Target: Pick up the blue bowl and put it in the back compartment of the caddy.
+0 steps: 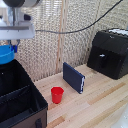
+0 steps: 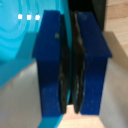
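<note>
In the exterior view the end effector (image 1: 10, 48) is up at the left, above the caddy (image 1: 22, 102), and it carries the blue bowl (image 1: 6, 54) in the air. In the wrist view the two dark blue fingers (image 2: 50, 60) are pinching the thin rim of the blue bowl (image 2: 20, 45). On the wooden bench (image 1: 95, 105) stand a red cup (image 1: 57, 94) and a dark-blue book (image 1: 74, 77), and further right a black machine (image 1: 111, 52)
</note>
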